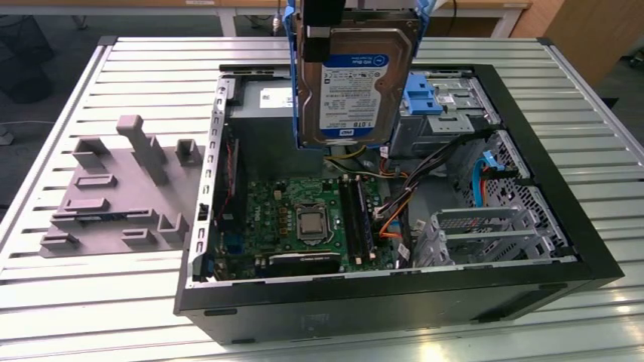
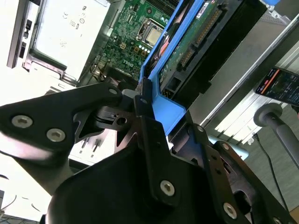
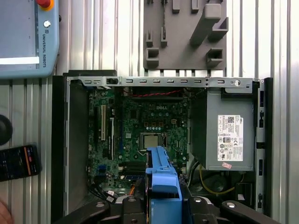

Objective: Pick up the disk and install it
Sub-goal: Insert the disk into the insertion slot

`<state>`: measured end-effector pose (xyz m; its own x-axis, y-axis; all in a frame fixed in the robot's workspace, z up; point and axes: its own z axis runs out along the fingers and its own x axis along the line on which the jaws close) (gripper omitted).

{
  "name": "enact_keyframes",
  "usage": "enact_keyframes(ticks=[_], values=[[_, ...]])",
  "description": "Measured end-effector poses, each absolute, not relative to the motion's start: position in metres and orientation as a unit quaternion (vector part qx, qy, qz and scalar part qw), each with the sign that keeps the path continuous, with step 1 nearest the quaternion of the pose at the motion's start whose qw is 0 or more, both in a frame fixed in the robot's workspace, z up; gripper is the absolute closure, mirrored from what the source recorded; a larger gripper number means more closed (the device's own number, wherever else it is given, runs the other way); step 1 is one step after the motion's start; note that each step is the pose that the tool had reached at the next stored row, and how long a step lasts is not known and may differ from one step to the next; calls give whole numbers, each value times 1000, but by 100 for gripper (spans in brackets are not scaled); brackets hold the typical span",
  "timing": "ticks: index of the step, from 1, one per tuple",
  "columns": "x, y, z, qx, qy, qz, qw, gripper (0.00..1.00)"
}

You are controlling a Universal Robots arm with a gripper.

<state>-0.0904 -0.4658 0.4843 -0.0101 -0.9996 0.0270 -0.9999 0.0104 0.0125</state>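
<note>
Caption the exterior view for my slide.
The hand holds the disk upright above the open computer case on a slatted table.

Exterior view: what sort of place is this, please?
Probably a robotics lab bench for computer assembly: an open computer case on a slatted metal table, a grey fixture plate beside it, and the disk held above the case.

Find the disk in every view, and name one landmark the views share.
Exterior view: the disk hangs upright, label toward the camera, above the open computer case.
Second wrist view: the disk shows its circuit-board side, edged by its blue rail.
First wrist view: the disk is seen end-on, blue rail foremost, in front of the motherboard.
Shared landmark: the processor socket.
</note>
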Motion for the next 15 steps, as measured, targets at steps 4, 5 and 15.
enact_keyframes(ticks=[4, 5, 15], values=[[-90, -466, 484, 703, -711, 5, 14, 63], [-90, -466, 484, 703, -711, 5, 14, 63], [-80, -466, 484, 703, -711, 5, 14, 63]])
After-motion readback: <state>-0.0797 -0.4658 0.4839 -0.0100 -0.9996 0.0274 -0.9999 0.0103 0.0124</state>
